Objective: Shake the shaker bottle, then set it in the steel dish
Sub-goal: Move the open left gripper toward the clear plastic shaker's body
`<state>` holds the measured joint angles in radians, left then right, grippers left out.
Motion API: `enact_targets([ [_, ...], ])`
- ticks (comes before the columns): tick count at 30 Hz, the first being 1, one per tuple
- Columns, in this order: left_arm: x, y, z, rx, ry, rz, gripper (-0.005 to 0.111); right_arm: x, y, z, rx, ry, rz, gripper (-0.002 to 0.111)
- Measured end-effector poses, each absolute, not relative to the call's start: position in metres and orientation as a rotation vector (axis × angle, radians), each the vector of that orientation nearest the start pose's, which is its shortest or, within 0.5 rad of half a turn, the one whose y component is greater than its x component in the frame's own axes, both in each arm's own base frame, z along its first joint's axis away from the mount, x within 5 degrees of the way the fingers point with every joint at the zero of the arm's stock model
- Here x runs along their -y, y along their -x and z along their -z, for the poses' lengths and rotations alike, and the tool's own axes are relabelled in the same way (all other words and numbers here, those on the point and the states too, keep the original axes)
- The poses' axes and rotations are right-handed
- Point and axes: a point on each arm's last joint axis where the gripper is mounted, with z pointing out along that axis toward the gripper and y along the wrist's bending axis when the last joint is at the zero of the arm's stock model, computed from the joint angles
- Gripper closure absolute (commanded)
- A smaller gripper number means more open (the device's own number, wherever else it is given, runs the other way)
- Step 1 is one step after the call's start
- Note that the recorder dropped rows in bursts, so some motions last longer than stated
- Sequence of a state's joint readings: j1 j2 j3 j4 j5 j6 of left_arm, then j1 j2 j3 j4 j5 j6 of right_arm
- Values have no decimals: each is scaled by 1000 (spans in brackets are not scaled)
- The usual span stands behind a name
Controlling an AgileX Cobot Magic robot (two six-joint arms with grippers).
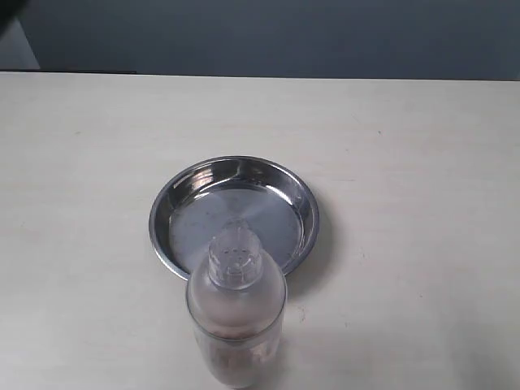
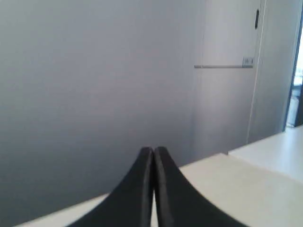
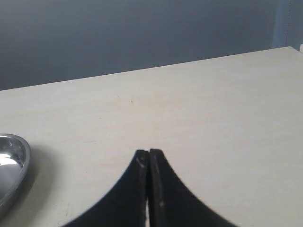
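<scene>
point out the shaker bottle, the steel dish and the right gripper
shaker bottle [image 1: 236,302], exterior view, domed shoulder
steel dish [image 1: 244,213], exterior view, flat bottom
right gripper [image 3: 148,153], right wrist view, between its shut fingertips

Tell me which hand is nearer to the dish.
Right, probably. The right hand has the dish rim in its view, close by; the left hand faces a wall, with no dish in sight.

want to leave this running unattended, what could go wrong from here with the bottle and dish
Both the left gripper and the right gripper are shut and hold nothing; reaching in like that could knock the upright shaker bottle over.
The bottle stands right by the steel dish's near rim, so a nudge may tip it against the rim or slide the dish.
Its cap has open holes; hard shaking might scatter contents on the table.
</scene>
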<state>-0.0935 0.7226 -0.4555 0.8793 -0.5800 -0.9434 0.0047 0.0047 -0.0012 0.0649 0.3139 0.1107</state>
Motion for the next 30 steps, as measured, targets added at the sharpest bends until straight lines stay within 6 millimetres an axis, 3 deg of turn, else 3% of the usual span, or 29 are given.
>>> enact_targets([
  [5,66,-162,-309,-1429,-430,633,106,-2,-54,-185,-1798,-137,-144,109],
  [9,71,-164,-298,-1457,-502,668,106,-2,-54,-185,-1798,-137,-144,109],
  [13,77,-160,-295,-1435,-582,709,97,-2,-54,-185,-1798,-137,-144,109],
  [16,79,-157,-297,-1400,-616,745,78,-2,-54,-185,-1798,-137,-144,109],
  [17,80,-156,-297,-1391,-623,753,65,-2,-54,-185,-1798,-137,-144,109],
  [20,82,-152,-298,-1361,-662,780,7,-2,-54,-185,-1798,-137,-144,109],
  [21,83,-152,-299,-1352,-671,786,2,-2,-54,-185,-1798,-137,-144,109],
  [26,89,-148,-300,-1275,-722,905,1,-2,-54,-185,-1798,-137,-144,109],
  [30,93,-157,-289,-1299,-746,993,1,-2,-54,-185,-1798,-137,-144,109],
])
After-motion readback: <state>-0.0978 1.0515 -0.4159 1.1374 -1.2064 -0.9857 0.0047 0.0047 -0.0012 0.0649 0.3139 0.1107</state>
